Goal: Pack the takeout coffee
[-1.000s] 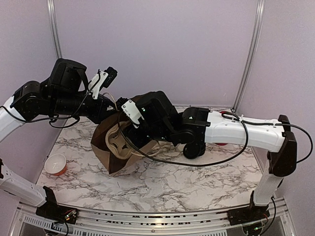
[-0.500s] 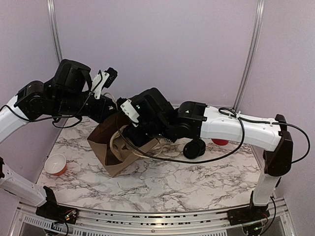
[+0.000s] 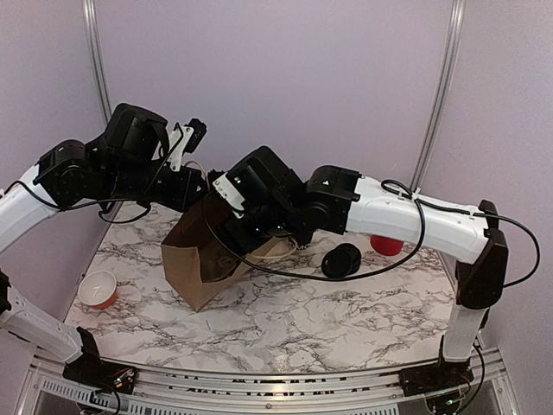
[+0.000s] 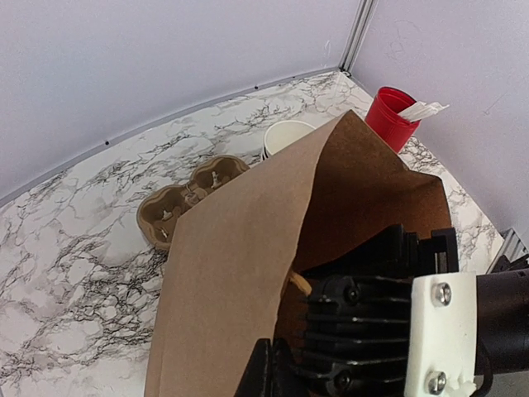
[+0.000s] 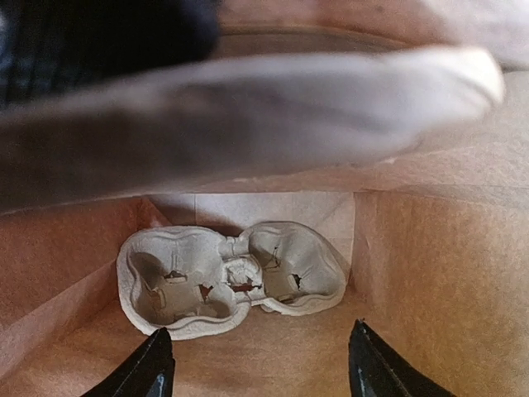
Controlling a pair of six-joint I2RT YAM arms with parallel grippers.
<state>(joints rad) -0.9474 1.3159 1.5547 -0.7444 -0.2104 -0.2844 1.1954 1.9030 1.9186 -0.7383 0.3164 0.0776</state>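
Right tool [image 5: 260,341] spread, empty, inside paper bag [image 3: 192,259] above cup carrier [image 5: 231,277]. Left tool [image 4: 269,374] pinched on bag rim. Your coffee [image 3: 343,259] sits on the table [image 3: 285,324] just right of the bag, nearer your right arm [image 3: 415,220]

Pale lilac walls [image 3: 276,86], silver corner posts [image 3: 442,95], white marble-patterned tabletop [image 3: 346,320]

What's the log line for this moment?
left end effector shut on bag | right end effector open in bag, clear of carrier | coffee on table
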